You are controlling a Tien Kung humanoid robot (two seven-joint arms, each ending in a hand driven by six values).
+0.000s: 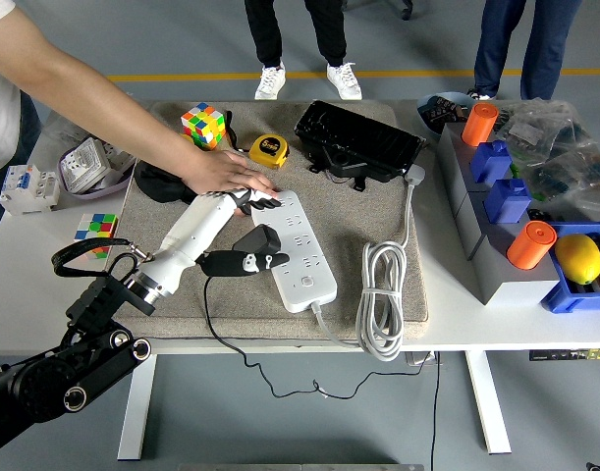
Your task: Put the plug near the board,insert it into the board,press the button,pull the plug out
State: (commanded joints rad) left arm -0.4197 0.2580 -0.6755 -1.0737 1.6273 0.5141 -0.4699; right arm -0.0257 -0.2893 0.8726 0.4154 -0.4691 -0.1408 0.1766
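A white power strip (304,245) lies slantwise on the beige mat (398,211). Its round button (306,286) shows at the near end. The black plug (248,259) lies on the mat against the strip's left side, and its thin black cable trails off the table's front edge. My left hand (260,202), on a white forearm, reaches over the strip's far end with its dark fingers stretched out, holding nothing. The plug sits just below that forearm. A person's hand (226,175) rests flat by the strip's far end, close to my fingers.
The strip's thick white cord (381,294) is coiled at the mat's front right. A black case (358,142), a yellow tape measure (270,149) and a colour cube (203,124) lie behind. Grey and blue bins (496,162) with a lemon (577,258) stand at the right.
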